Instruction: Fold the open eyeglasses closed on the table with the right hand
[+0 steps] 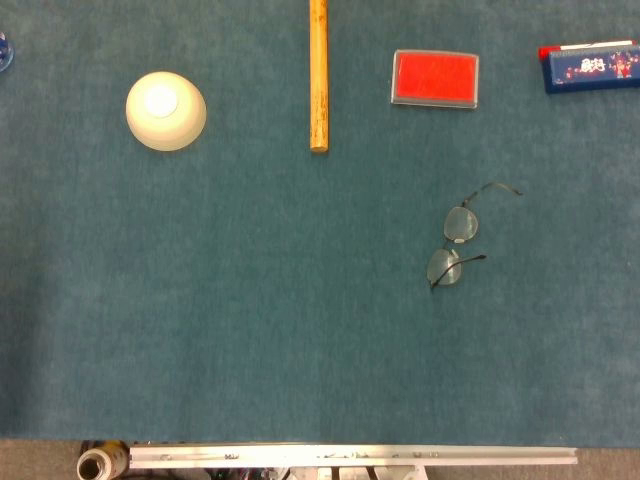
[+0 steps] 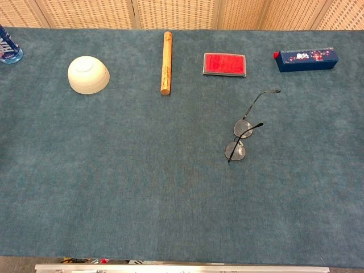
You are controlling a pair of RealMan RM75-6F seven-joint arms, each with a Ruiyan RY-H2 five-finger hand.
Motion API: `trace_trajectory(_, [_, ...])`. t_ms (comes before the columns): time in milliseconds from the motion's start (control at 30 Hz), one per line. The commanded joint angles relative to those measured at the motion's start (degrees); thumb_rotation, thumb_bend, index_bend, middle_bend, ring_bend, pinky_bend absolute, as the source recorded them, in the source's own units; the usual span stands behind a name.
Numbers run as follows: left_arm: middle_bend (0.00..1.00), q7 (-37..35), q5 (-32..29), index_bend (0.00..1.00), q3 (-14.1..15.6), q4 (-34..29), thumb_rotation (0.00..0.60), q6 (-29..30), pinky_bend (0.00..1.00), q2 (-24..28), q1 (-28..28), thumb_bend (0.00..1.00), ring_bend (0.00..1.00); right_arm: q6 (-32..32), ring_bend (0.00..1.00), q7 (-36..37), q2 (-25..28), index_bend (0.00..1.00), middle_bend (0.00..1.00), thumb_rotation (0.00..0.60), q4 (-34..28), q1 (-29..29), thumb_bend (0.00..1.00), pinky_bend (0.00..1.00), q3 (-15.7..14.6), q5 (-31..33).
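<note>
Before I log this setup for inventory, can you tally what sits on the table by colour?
White: 1, bowl
Wooden tan: 1, stick
Red: 1, case
Blue: 2, box, bottle
Clear with dark frame: 1, eyeglasses
Red and white: 1, marker
Total: 7

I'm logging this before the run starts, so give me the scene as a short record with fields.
surface: blue-green cloth table
eyeglasses: open, both arms spread, right of centre
bowl: cream, upside down, far left
wooden stick: lying at far centre
red case: flat, beyond the eyeglasses
blue box: far right
hands: neither in view
task state: glasses not yet folded
</note>
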Motion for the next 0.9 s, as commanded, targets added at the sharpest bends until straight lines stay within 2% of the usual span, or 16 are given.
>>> trace_trajectory(33, [0.32, 0.0, 0.4, 0.41, 0.3, -0.2, 0.6, 0.2, 0.28, 0.0, 0.2, 0.44, 0.14, -0.9, 0.28, -0.6, -0.3, 0.41, 0.37, 0.6, 0.3, 0.3, 0.0, 0.47, -0.2, 0.1])
trace_trajectory(667, [0.32, -0.2, 1.2, 0.41, 0.6, -0.1, 0.6, -0.2, 0.28, -0.3, 0.0, 0.44, 0.14, 2.0, 0.28, 0.9, -1.4, 0.41, 0.38, 0.6, 0.9, 0.0, 0.0, 0.47, -0.3, -2.1])
trace_trajectory(900, [0.33, -0.2, 0.7, 0.41, 0.5, 0.0, 0.6, -0.7, 0.28, -0.5, -0.2, 0.44, 0.14, 2.7, 0.28, 1.5, -3.5, 0.41, 0.4, 0.6, 3.0, 0.5, 0.16, 0.47, 0.1, -2.9])
